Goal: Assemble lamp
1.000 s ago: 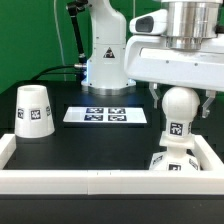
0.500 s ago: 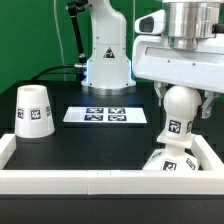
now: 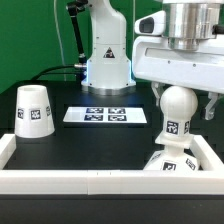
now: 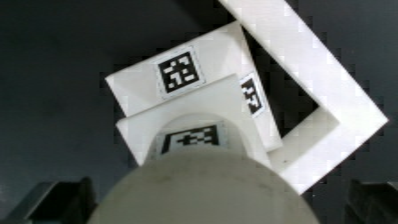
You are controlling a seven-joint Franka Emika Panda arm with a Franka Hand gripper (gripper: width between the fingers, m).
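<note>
No legible words or numbers, only black-and-white square tags on bulb (image 3: 177,112), shade (image 3: 34,112), marker board (image 3: 106,115).

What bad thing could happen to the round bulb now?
1. The gripper fingers look spread beside the bulb, so it may be loose on the base and could tip.
2. A sideways move of the fingers might knock it.
3. The shade stands far off, so more moves remain.

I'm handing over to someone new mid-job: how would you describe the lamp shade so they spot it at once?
Start at the marker board, the flat white strip of tags lying mid-table in front of the arm's pedestal. Toward the exterior view's left of it stands the lamp shade, alone on the black table. It is a tapered white cup with square tags on its side, unlike the round bulb under the gripper.
</note>
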